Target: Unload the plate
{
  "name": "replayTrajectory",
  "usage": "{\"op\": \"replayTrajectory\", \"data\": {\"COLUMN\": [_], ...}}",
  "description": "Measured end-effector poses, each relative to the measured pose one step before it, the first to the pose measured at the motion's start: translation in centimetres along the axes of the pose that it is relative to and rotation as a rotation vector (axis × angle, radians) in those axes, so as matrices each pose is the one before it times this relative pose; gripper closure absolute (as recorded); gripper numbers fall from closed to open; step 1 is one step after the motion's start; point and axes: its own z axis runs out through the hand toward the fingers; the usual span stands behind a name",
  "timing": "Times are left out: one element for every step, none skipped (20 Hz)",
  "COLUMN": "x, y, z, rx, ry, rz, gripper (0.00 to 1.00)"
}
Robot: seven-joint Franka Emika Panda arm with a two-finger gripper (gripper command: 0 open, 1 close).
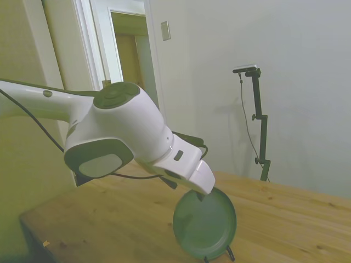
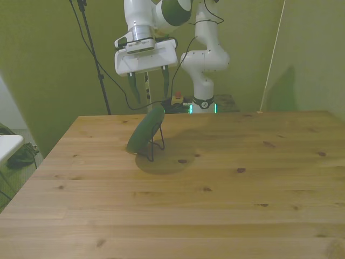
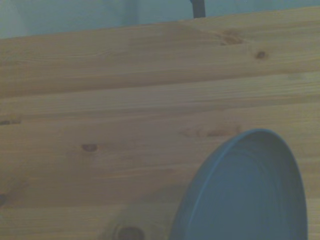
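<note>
The dark green plate (image 2: 145,132) stands on edge, leaning in a thin black wire stand (image 2: 158,143) on the wooden table (image 2: 215,189). In the side view the plate (image 1: 205,223) faces the camera near the table's front edge. My gripper (image 2: 149,86) hangs open just above the plate's top rim, one finger on each side of it, not touching. The wrist view shows the plate's (image 3: 250,190) ribbed face from close by.
The robot's base (image 2: 204,81) stands behind the table's far edge. A doorway (image 1: 129,49) shows in the side view behind the arm. Bare wood stretches toward the front view's right and toward the camera.
</note>
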Motion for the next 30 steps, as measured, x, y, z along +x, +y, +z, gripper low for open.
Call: {"op": "replayTrajectory", "data": {"x": [0.306, 0.357, 0.354, 0.325, 0.361, 0.244, 0.198, 0.054, -0.064, -0.111, -0.136, -0.152, -0.126, -0.100, -0.106, -0.127, -0.120, -0.165, -0.137, -0.203, -0.247, -0.280, -0.238, -0.210, -0.181, -0.146, -0.053, 0.016, 0.037, 0.048], "y": [0.221, 0.211, 0.091, 0.011, -0.112, -0.181, -0.283, -0.340, -0.399, -0.440, -0.426, -0.404, -0.298, -0.229, -0.188, -0.153, -0.197, -0.261, -0.203, -0.135, -0.054, 0.011, 0.031, 0.063, 0.102, 0.126, 0.100, 0.076, 0.092, 0.112], "z": [0.367, 0.408, 0.398, 0.451, 0.485, 0.594, 0.640, 0.684, 0.654, 0.533, 0.379, 0.234, 0.124, 0.036, -0.022, -0.048, -0.115, -0.094, -0.067, -0.003, 0.002, -0.022, -0.052, -0.067, -0.045, -0.065, -0.078, -0.111, -0.095, -0.082], "rx": [0.00396, 0.00211, 0.00123, -0.00172, -0.00155, -0.00265, -0.00351, -0.00331, -0.00056, -0.00065, -0.00131, -0.00017, 0.00071, 0.00151, 0.00238, 0.00283, 0.00341, 0.00382, 0.00246, 0.00169, 0.00155, 0.00159, 0.00150, 0.00159, 0.00091, 0.00071, 0.00043, 0.00050, 0.00002, -0.00033], "ry": [-0.00455, -0.00578, -0.00845, -0.00772, -0.00440, -0.00580, -0.00668, -0.00855, -0.00910, -0.00785, -0.00628, -0.00420, -0.00278, -0.00281, -0.00626, -0.00724, -0.00450, -0.00639, -0.00173, -0.00213, -0.00244, -0.00232, -0.00141, -0.00101, -0.00111, -0.00040, 0.00071, 0.00126, 0.00135, 0.00169], "rz": [0.00659, 0.00863, 0.00490, 0.00246, 0.00379, 0.00099, 0.00002, -0.00148, -0.00144, -0.00473, -0.00782, -0.00769, -0.00568, -0.00416, -0.00306, -0.00262, -0.00337, -0.00432, -0.00362, -0.00289, -0.00153, -0.00065, -0.00018, 0.00054, 0.00120, 0.00174, 0.00169, 0.00160, 0.00193, 0.00228], "gripper": [0.00, 0.00, 0.00, 0.00, 0.00, 0.00, 1.00, 1.00, 1.00, 1.00, 1.00, 1.00, 1.00, 1.00, 1.00, 1.00, 1.00, 1.00, 1.00, 1.00, 1.00, 1.00, 1.00, 1.00, 1.00, 1.00, 1.00, 1.00, 1.00, 1.00]}}
